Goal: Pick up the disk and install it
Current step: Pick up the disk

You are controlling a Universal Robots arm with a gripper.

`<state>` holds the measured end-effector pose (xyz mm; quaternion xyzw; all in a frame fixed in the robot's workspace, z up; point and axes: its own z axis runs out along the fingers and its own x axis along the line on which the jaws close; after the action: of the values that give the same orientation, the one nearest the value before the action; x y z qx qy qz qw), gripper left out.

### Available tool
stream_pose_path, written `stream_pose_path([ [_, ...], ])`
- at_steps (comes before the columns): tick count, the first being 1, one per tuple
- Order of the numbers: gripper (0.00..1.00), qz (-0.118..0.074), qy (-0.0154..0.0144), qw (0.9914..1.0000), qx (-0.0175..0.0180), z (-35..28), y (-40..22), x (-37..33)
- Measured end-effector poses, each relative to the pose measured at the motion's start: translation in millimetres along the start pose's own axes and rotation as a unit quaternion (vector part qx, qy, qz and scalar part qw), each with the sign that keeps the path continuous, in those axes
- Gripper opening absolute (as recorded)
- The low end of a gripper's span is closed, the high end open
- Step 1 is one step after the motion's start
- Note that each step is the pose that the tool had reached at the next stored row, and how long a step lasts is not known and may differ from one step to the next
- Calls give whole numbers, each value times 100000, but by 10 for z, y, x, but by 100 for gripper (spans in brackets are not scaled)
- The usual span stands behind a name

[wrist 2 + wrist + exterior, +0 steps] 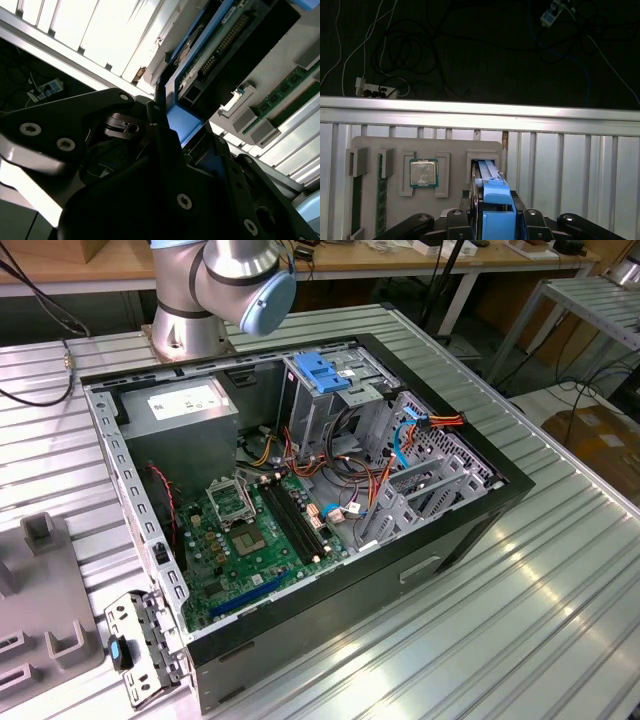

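The disk (490, 175) is a dark drive with bright blue rails. It stands on edge in a slot of the grey holder tray (455, 150). My gripper (496, 196) is shut on the blue end tab, with one dark finger on each side. In the second wrist view the disk (225, 55) shows its connector edge and circuit board, and the gripper (176, 125) clamps its blue tab. Whether the disk has lifted off the slot I cannot tell. The open computer case (300, 490) lies on the ribbed metal table, its drive cage (330, 405) at the back.
The tray also holds a processor chip (423, 173) and memory sticks (381, 195). Beyond the table edge (480, 107) are a dark floor and cables. In the case sit a motherboard (255, 530), a power supply (185, 410), loose wires and a light-blue latch plate (322, 370). The arm's base (215, 290) stands behind the case.
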<state>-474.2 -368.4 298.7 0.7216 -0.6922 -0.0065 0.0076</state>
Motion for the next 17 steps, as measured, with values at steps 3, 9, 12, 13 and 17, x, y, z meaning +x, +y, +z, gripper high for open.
stream_pose_path([
  [3,41,0,-8,100000,21,2,-4,0],
  [9,41,-1,2,100000,4,0,-12,0],
  [12,41,1,12,100000,-1,1,-13,1],
  [13,41,2,15,100000,0,2,-13,0],
  [17,41,-1,39,100000,1,9,-14,1],
])
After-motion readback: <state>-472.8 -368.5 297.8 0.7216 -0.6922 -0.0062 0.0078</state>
